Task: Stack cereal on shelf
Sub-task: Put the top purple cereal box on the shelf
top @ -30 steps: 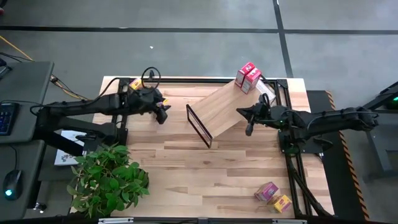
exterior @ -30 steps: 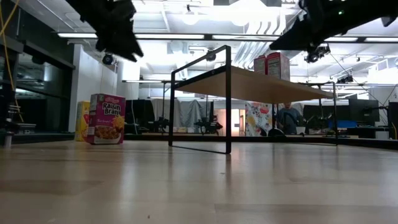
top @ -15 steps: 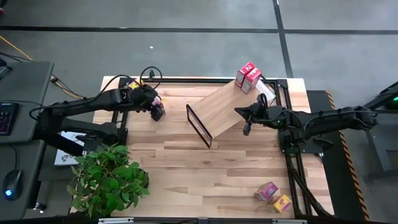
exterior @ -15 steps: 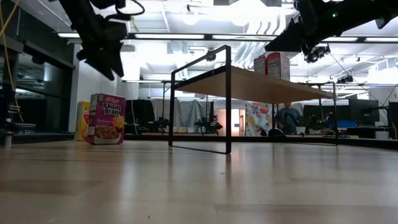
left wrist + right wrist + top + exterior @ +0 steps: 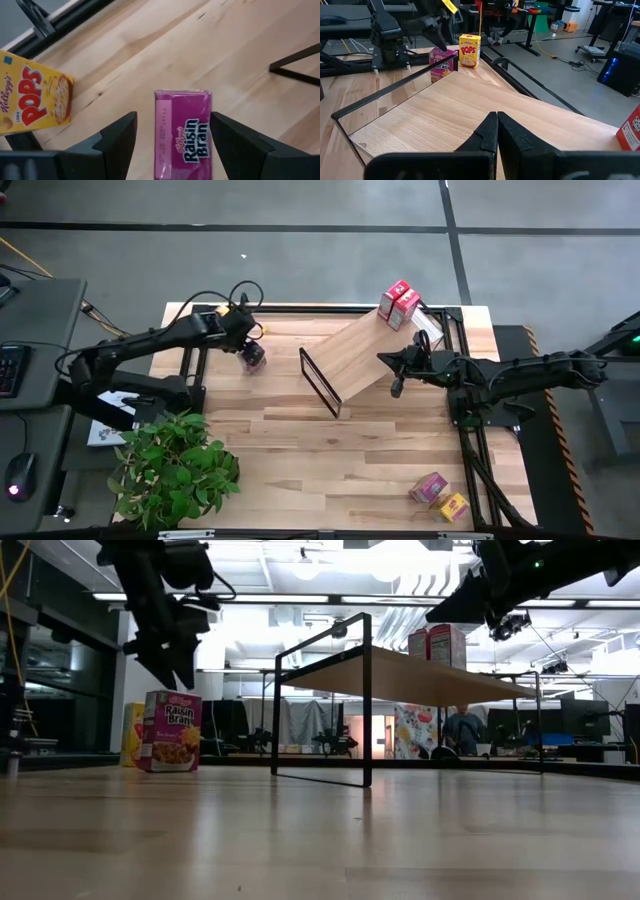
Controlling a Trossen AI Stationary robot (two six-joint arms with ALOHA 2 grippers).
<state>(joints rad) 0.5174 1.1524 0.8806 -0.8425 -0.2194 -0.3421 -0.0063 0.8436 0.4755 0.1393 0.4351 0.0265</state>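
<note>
Left wrist view has the left gripper [image 5: 172,131] pointing down at a slant over the upright Raisin Bran box [image 5: 183,131], fingers spread wide on either side, not touching. Yellow Pops box [image 5: 35,100] stands just beside. Right gripper [image 5: 398,388] hovers pinched shut over the shelf [image 5: 362,358].

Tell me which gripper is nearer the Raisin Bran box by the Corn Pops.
Left. The left gripper straddles the Raisin Bran box; the right gripper is over the shelf.

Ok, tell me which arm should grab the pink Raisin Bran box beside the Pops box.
Left. Its open end effector straddles the pink box; the right end effector hangs shut over the shelf.
</note>
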